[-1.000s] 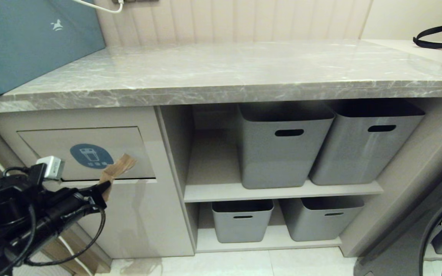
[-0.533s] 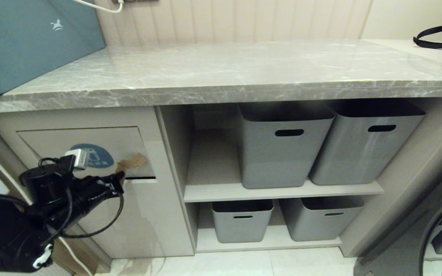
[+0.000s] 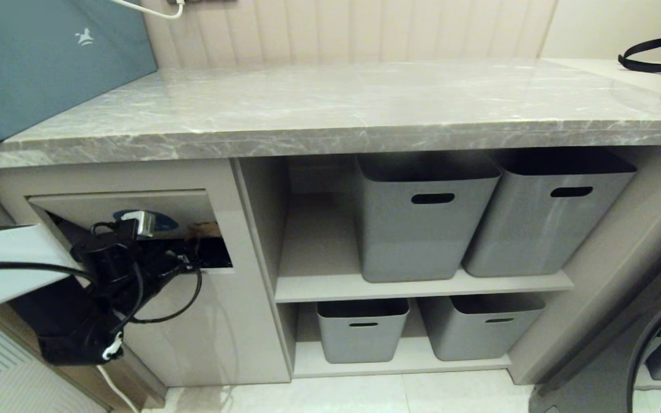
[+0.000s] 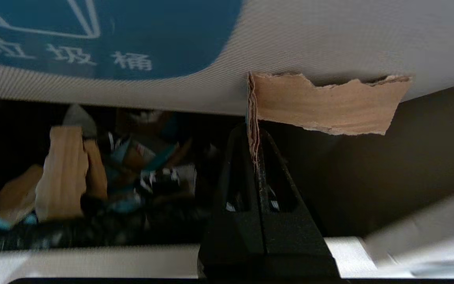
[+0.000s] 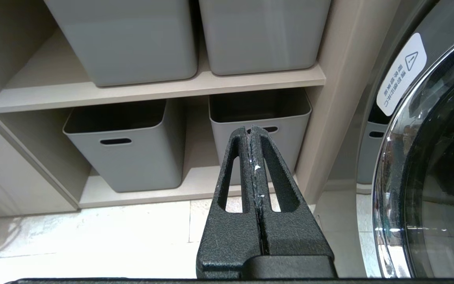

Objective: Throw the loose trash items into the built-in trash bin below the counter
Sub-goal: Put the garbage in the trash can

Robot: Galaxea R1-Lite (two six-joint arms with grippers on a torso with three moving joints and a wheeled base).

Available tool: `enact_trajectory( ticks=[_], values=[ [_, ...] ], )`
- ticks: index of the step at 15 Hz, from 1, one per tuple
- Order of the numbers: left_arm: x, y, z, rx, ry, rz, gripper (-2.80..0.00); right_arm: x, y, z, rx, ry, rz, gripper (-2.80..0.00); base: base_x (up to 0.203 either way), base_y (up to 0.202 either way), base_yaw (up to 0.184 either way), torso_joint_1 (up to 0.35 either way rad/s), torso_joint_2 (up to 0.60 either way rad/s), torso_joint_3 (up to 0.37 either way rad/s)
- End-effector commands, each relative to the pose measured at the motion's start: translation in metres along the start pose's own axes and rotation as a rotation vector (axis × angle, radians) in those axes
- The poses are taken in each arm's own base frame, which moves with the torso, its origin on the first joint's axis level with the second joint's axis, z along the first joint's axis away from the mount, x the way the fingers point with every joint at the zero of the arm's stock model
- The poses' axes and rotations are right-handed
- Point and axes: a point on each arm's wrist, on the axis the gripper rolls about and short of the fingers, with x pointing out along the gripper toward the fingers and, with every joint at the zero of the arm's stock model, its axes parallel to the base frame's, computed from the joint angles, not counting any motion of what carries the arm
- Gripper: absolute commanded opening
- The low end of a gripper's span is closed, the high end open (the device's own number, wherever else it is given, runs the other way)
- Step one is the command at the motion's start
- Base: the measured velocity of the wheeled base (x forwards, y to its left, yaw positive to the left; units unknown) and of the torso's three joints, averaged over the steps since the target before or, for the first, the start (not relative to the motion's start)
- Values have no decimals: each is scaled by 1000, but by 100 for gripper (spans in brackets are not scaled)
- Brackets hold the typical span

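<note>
Blue oval sticker (image 4: 105, 35) on the tilting flap (image 4: 329, 39) of the built-in trash bin: white Chinese text "垃圾桶" under white bin-icon lines, read in left wrist view; in head view sticker (image 3: 161, 217) mostly hidden, unreadable. Teal-blue box (image 3: 32, 63) on the counter (image 3: 330, 109): small white horse-like logo, no words. Washing machine (image 5: 428, 157): white label (image 5: 402, 73) with warning triangle and Chinese lines too small to read; more white characters at door edge, cut off

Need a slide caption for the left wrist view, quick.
Left gripper pinches a cardboard scrap against the pushed-in bin flap, trash visible inside.
</note>
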Motion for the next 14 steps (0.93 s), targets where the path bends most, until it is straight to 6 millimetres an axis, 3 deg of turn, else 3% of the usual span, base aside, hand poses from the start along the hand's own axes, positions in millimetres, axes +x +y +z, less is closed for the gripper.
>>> enact_trajectory(
  ticks=[1,9,10,14],
  values=[
    [7,5,-5,-2,-5,5,-280,0,0,0,0,-1,0,-280,0,0,0,0,0,0],
    [10,8,-2,0,-20,12,-280,0,0,0,0,-1,0,-280,0,0,0,0,0,0],
    [10,8,-2,0,-20,12,0,0,0,0,0,0,0,-280,0,0,0,0,0,0],
    [11,8,0,0,-29,11,0,0,0,0,0,0,0,-280,0,0,0,0,0,0]
  ],
)
